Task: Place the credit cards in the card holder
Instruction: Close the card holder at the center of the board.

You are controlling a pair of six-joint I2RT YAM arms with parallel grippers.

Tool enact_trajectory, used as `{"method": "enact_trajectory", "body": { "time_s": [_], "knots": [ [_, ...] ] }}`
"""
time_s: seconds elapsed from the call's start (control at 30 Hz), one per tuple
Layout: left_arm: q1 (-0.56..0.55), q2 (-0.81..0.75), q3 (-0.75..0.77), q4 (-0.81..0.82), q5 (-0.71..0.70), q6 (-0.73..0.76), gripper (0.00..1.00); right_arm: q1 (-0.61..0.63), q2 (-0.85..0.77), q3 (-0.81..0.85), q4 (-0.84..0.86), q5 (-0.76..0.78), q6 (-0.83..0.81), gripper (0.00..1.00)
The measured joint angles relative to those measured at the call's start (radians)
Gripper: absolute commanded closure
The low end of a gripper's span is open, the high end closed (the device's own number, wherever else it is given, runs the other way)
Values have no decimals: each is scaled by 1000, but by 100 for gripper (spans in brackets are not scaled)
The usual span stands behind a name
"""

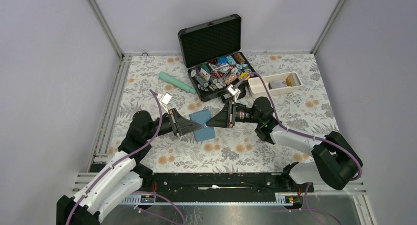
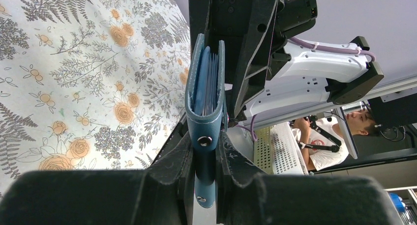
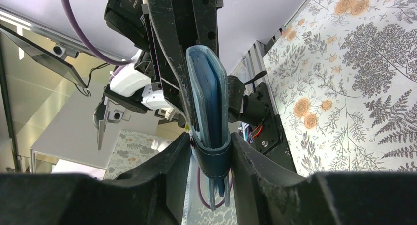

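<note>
Pinched at one end, frame centre: holder (image 1: 202,130), folded shut. Left gripper (image 1: 192,124) narrow on snap end, right gripper (image 1: 210,121) opening at opposite end. Likely steadying it so slots can be spread. Inside: pale blue slots, no card discernible. Upper right: tray (image 1: 255,89) seemingly with cards (image 1: 282,82). Behind: open case (image 1: 209,38), chips inside.

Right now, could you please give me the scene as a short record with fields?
card holder: folded, gripped from one end
left gripper: shut on the snap-stud end
right gripper: opening at the opposite end
cards inside: cannot tell
behind: open black case, white tray
</note>
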Motion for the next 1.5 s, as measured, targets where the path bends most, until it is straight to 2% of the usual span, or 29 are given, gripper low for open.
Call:
{"method": "enact_trajectory", "body": {
  "time_s": [0.3, 0.6, 1.03, 1.3, 1.33, 1.4, 1.43, 1.5],
  "knots": [
    [0, 0, 0, 0, -5, 0, 100, 0, -6, 0, -19, -8, -13, 58],
    [0, 0, 0, -12, -5, 0, 100, 3, -15, 2, -59, -6, -48, 69],
    [11, 8, 0, -28, -27, 4, 100, 16, -15, 73, -244, 37, -160, 74],
    [16, 19, 0, -51, -49, 12, 100, 33, -24, 111, -377, 102, -234, 88],
    [16, 21, 0, -56, -50, 14, 98, 34, -25, 111, -385, 106, -237, 92],
    [16, 26, 0, -61, -51, 20, 81, 36, -25, 111, -393, 114, -238, 97],
    [16, 29, 0, -61, -54, 24, 68, 36, -25, 111, -394, 119, -238, 100],
    [16, 34, 0, -63, -63, 35, 32, 38, -26, 108, -393, 132, -237, 100]
  ]
}}
